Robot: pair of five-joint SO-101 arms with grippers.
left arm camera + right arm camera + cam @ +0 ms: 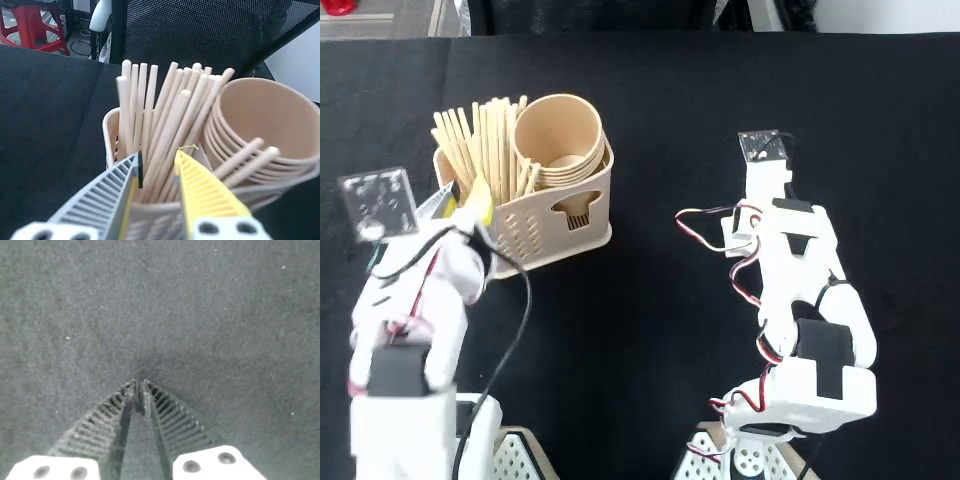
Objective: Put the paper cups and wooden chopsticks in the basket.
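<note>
Chopsticks of pale wood (480, 140) stand bunched in the beige slotted plastic basket (560, 215) beside a stack of tan paper cups (560, 135). Left gripper (156, 157) hovers at the basket's edge, jaws parted and gripping nothing; right gripper (139, 386), jaws closed and empty, points at the black tablecloth (720, 90).
</note>
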